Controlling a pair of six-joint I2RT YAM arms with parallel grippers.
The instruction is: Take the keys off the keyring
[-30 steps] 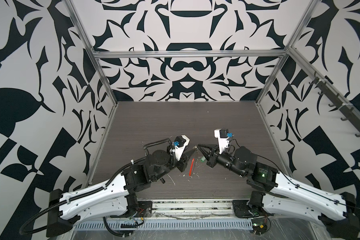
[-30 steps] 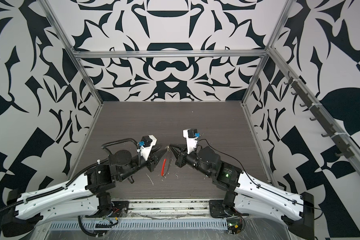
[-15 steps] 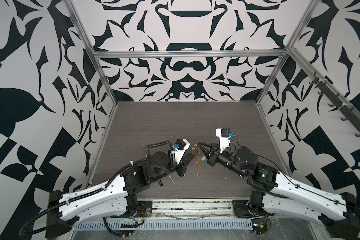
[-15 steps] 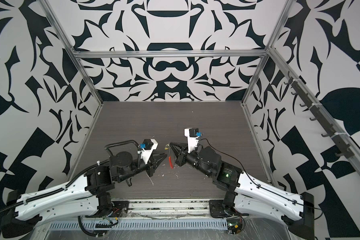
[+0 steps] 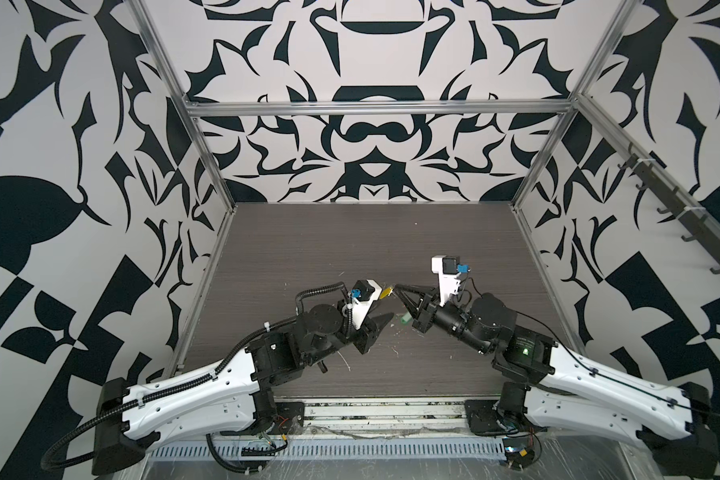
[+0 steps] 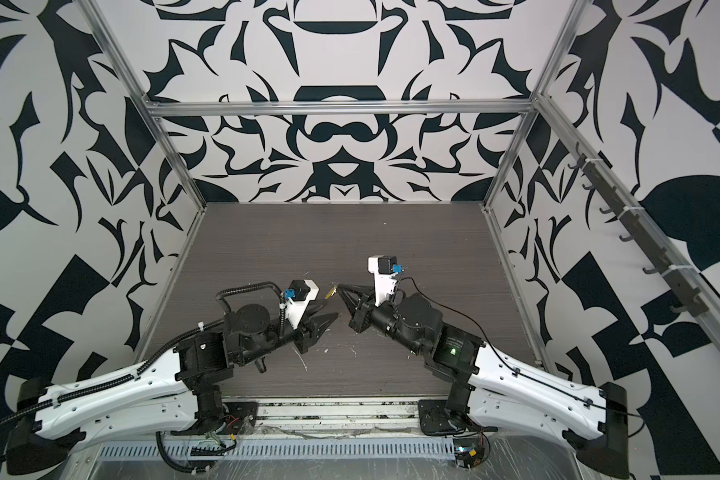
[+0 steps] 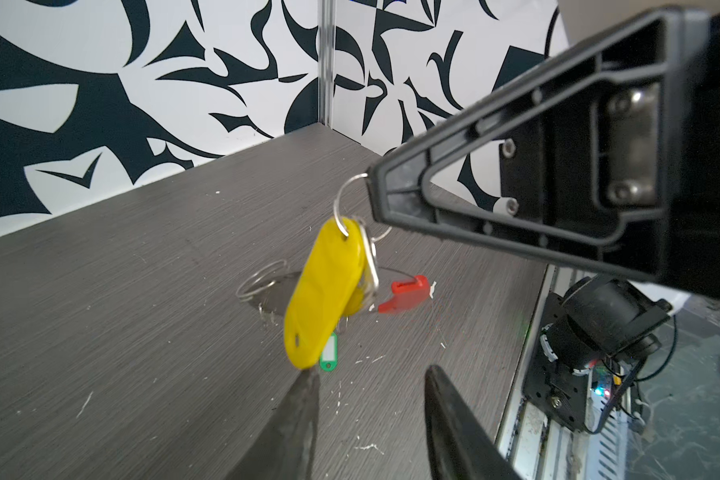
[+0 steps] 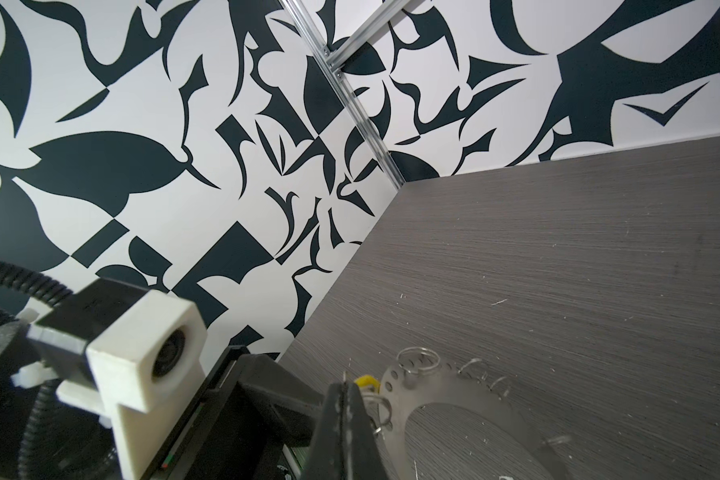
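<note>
My right gripper (image 5: 396,286) (image 6: 339,286) (image 8: 347,384) is shut on a small silvery split ring (image 7: 341,208). From that ring a key (image 7: 370,259) and its yellow tag (image 7: 325,291) (image 5: 386,293) hang above the table. Under them the keyring's red sleeve (image 7: 404,293) and thin wire hang above the table. The green tag (image 7: 329,353) (image 5: 404,319) lies flat nearby; its key is hidden. My left gripper (image 7: 371,372) (image 5: 385,311) (image 6: 332,309) is open just below the yellow tag. One fingertip (image 7: 308,376) is at the tag's lower end, and nothing sits between the jaws.
A flat silvery perforated arc (image 8: 454,390) with small split rings (image 8: 417,357) hangs above the dark wood-grain table (image 5: 350,249). White flecks dot the surface near both grippers. Patterned walls close in three sides. A metal rail (image 5: 371,419) runs along the front edge.
The left gripper's jaws stand wider apart than half a second ago. The red sleeve, seen between the grippers in the earlier top views, no longer shows there. The right gripper stays shut.
</note>
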